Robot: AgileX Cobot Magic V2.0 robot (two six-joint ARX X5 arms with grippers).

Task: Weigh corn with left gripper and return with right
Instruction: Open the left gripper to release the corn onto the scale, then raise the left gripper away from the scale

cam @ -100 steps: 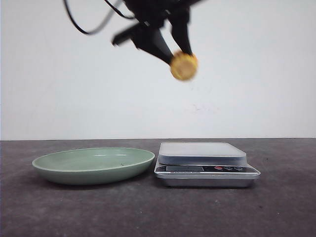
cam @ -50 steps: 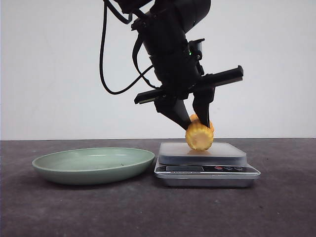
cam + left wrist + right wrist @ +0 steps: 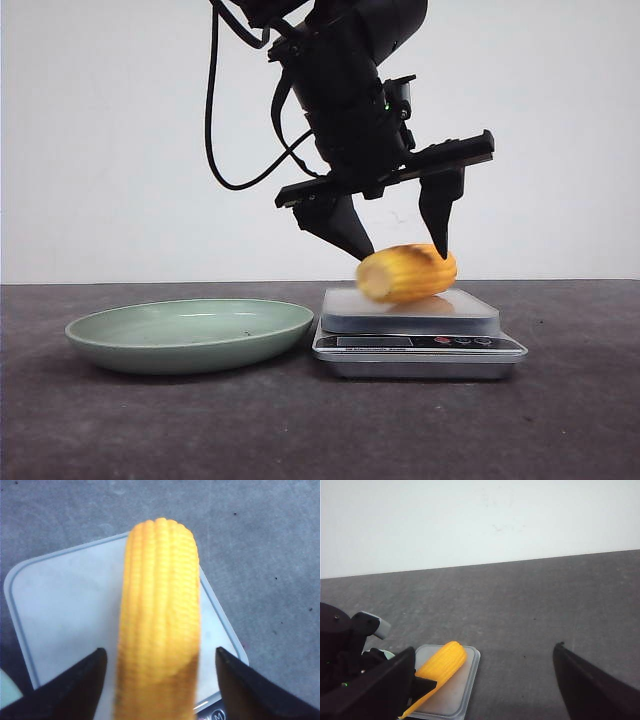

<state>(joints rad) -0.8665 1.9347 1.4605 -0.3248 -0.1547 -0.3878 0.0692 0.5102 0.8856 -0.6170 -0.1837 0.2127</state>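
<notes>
Corn point(image 3: 407, 273) lies on its side on the platform of the kitchen scale point(image 3: 418, 335), right of centre in the front view, slightly blurred, its pale cut end toward the left. In the left wrist view the cob point(image 3: 159, 620) runs up the middle of the frame over the pale weighing platform point(image 3: 65, 610), with a clear gap on each side between it and the dark fingertips at the lower corners. The left gripper point(image 3: 400, 240) hangs just above the cob in the upper middle of the front view, its jaws spread apart, one finger point(image 3: 440, 215) pointing down at the cob's right end and the other at its left end. At lower left of that frame a pale-green plate point(image 3: 190, 335) sits just beside the scale on the dark table point(image 3: 320, 430). In the right wrist view the right gripper point(image 3: 485, 680) is spread wide, its fingers at the lower corners, holding nothing.
</notes>
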